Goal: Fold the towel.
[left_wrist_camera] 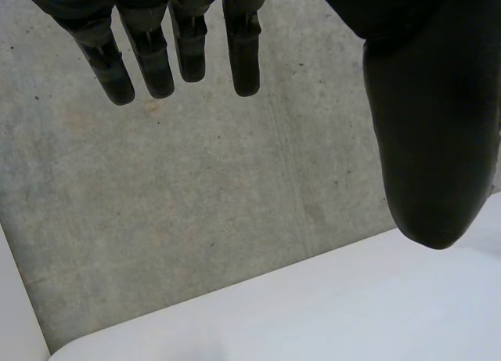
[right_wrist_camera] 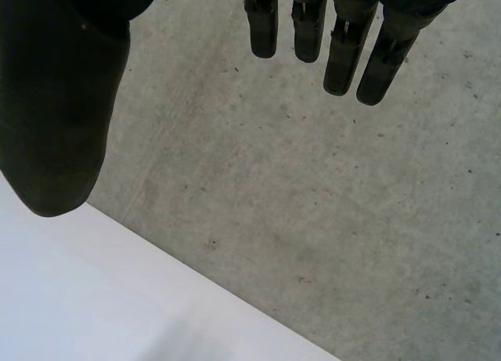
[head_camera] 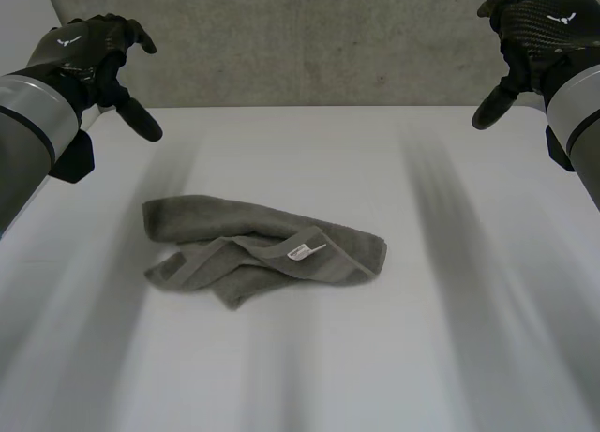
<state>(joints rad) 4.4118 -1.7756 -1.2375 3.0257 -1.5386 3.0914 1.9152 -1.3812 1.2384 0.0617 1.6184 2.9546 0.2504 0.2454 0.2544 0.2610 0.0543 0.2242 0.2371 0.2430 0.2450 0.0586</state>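
Observation:
A grey towel [head_camera: 253, 252] lies crumpled in a loose heap near the middle of the white table [head_camera: 441, 338], with a small white label [head_camera: 302, 252] facing up. My left hand [head_camera: 94, 52] hangs high over the table's far left corner, open and empty, well away from the towel. My right hand [head_camera: 534, 29] is raised over the far right corner, also open and empty. In the left wrist view the fingers [left_wrist_camera: 180, 48] and thumb [left_wrist_camera: 430, 142] are spread with nothing between them. The right wrist view shows the same: straight fingers [right_wrist_camera: 329, 40] and thumb [right_wrist_camera: 55, 118] apart.
A grey concrete wall [head_camera: 309, 43] stands just behind the table's far edge. Bare white tabletop surrounds the towel on every side.

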